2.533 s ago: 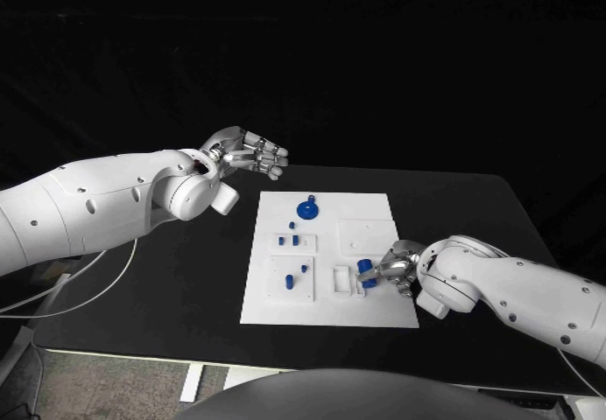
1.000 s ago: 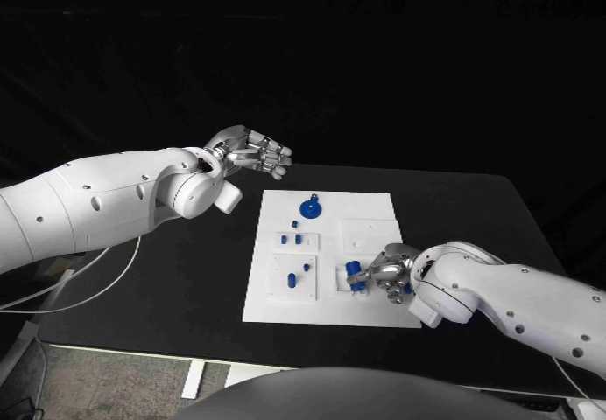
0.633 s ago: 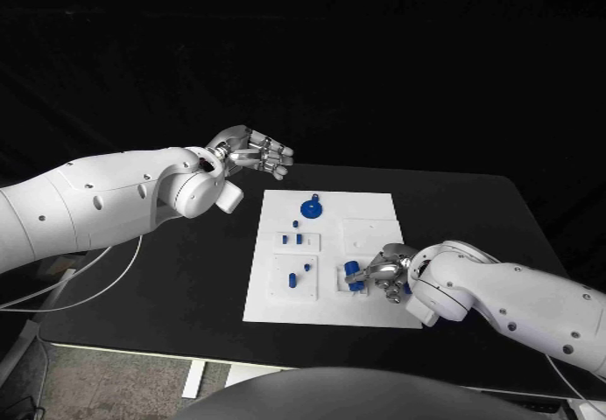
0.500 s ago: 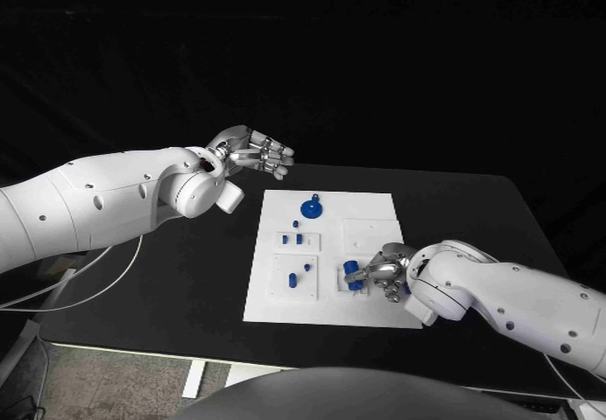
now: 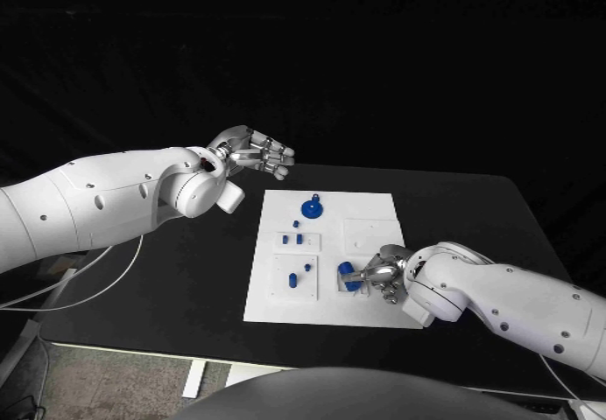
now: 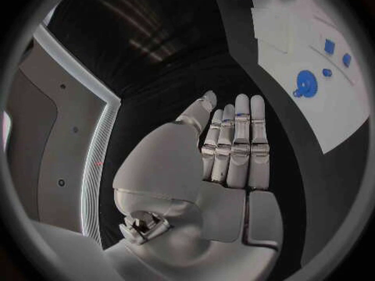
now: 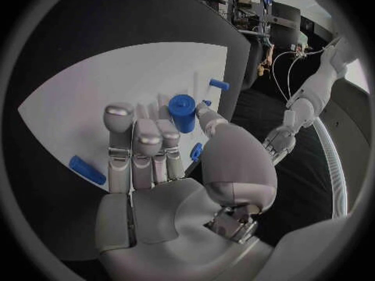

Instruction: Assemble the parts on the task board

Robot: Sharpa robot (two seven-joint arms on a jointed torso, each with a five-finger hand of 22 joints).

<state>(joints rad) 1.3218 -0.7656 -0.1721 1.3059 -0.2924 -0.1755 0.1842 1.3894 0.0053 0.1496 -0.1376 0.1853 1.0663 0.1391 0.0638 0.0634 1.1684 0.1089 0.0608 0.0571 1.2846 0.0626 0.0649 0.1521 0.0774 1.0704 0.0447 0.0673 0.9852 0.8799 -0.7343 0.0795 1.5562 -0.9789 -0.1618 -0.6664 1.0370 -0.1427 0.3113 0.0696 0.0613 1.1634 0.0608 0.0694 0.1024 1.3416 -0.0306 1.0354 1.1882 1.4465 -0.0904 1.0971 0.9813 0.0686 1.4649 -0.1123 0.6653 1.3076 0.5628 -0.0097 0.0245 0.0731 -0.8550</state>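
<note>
Hands first: my right hand (image 5: 383, 278) sits low over the near right part of the white task board (image 5: 366, 213), and I see it pinching a blue cylinder (image 5: 348, 268) between thumb and a finger. From the right wrist camera the same cylinder (image 7: 182, 112) stands just beyond my fingertips (image 7: 119, 112), its flat round end facing the lens, with the thumb alongside it; the other fingers are curled and close together. The cylinder is over a small raised white fixture on the board, but I cannot tell whether it is seated in it or only touching it.

My left hand (image 5: 250, 154) is well apart from the right one, raised off the far left corner of the board and holding nothing. Through the left wrist camera its fingers (image 6: 239, 143) are stretched out straight, side by side, palm bare.

Other blue parts lie on the board away from my right hand. A round blue disc with a short stem (image 5: 309, 208) sits toward the far end, nearer my left hand. Between it and my right hand are several small blue pegs (image 5: 294, 238) on a raised white block, and an oval blue piece (image 5: 291, 280) on another block just beside my right hand's fingertips. In the right wrist camera a loose blue peg (image 7: 85, 169) lies flat on the board beside my fingers.
</note>
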